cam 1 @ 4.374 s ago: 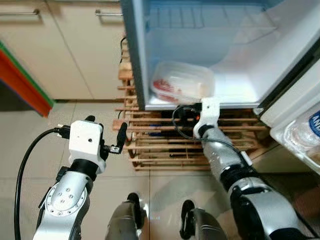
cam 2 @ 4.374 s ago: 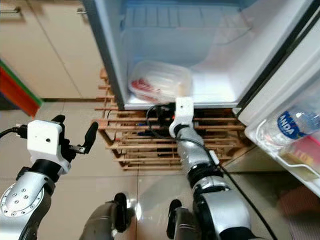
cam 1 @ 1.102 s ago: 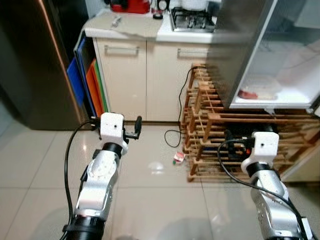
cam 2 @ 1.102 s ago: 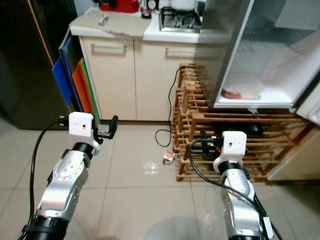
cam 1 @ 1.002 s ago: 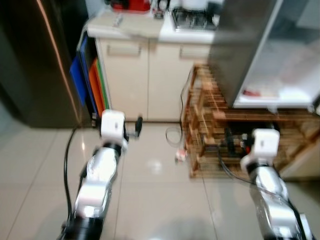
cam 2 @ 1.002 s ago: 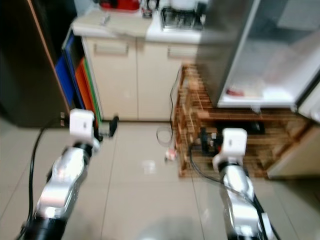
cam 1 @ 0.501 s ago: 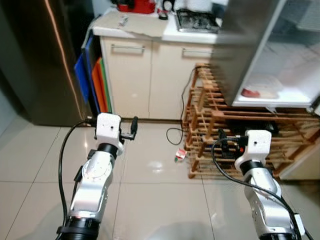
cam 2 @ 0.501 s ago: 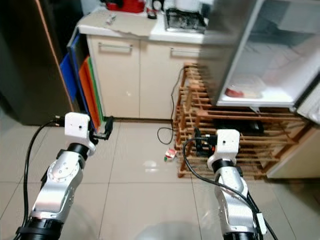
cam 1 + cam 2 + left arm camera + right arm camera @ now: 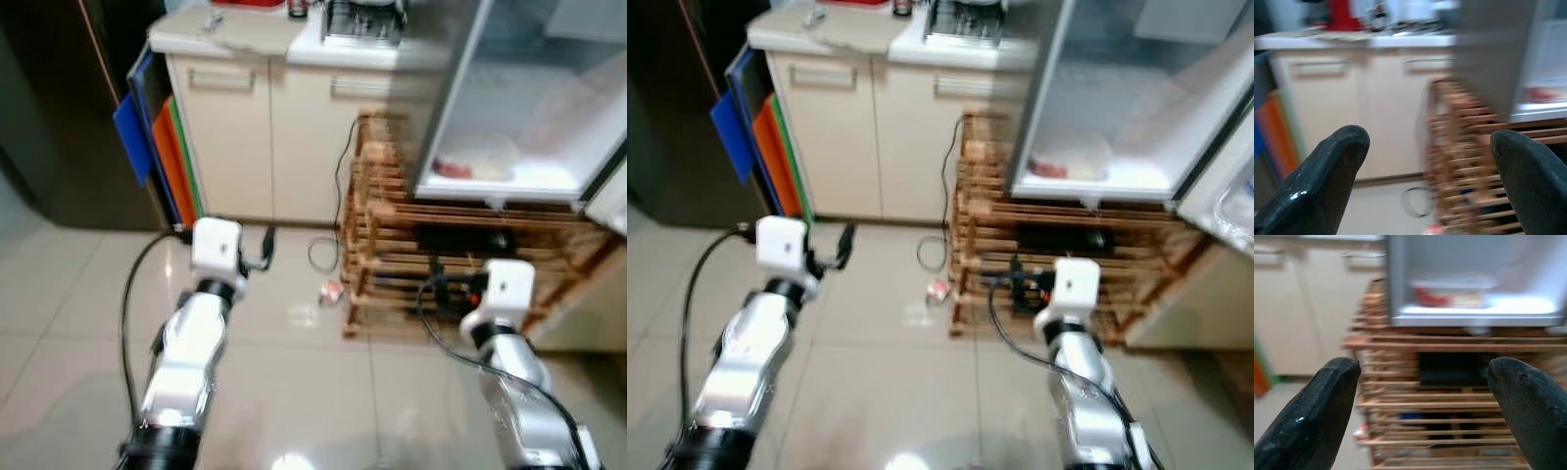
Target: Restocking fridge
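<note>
Right wrist view showed the right gripper spread and empty, like the left gripper. Far right, the food container sat inside the open fridge. Walking steadily to fetch more stock seemed wise.

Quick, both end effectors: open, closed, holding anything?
Left end effector: open, empty.
Right end effector: open, empty.
</note>
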`<state>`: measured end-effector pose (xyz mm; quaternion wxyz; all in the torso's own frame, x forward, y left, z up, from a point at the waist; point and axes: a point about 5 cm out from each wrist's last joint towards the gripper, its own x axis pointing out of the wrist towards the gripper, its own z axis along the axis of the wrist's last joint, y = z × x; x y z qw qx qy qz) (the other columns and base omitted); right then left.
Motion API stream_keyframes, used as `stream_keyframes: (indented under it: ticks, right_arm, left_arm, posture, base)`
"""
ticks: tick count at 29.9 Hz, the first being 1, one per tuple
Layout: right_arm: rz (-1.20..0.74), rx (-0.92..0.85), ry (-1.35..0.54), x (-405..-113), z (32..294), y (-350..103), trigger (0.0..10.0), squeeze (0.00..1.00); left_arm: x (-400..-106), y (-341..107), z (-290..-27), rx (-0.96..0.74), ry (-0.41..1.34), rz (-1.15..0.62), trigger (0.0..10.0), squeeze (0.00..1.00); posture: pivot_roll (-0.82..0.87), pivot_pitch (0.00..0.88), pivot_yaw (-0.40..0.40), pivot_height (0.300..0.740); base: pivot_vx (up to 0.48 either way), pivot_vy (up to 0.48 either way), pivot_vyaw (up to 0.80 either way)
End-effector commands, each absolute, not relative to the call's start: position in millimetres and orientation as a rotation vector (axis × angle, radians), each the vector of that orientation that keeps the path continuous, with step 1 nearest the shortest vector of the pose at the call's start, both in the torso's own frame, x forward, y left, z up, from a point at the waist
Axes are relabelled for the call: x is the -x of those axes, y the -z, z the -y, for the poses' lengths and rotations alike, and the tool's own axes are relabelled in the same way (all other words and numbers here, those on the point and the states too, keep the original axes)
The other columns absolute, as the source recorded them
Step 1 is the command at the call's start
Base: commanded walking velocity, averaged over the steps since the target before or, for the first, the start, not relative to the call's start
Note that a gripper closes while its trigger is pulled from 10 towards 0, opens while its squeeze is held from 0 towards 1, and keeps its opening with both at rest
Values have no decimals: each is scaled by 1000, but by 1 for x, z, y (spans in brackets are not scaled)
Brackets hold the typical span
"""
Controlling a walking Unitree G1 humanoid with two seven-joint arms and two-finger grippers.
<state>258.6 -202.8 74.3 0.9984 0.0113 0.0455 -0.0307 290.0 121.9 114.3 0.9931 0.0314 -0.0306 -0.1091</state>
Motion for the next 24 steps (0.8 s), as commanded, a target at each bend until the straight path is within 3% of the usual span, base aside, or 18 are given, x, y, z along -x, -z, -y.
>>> stream_keyframes:
  ticks: [1, 24]
  right_arm:
    - [-78, -27, 53, -261, 199, -77, 10000, 0]
    - [-58, -8, -35, -266, 181, -81, 10000, 0]
  left_arm:
    - [-292, -117, -128, -72, 206, 73, 10000, 0]
    - [-289, -113, -126, -53, 176, 55, 10000, 0]
  posture:
    - [-58, 0, -14, 740]
    - [-39, 0, -28, 740]
  base:
    - [0, -480, 0]
    - [0, -470, 0]
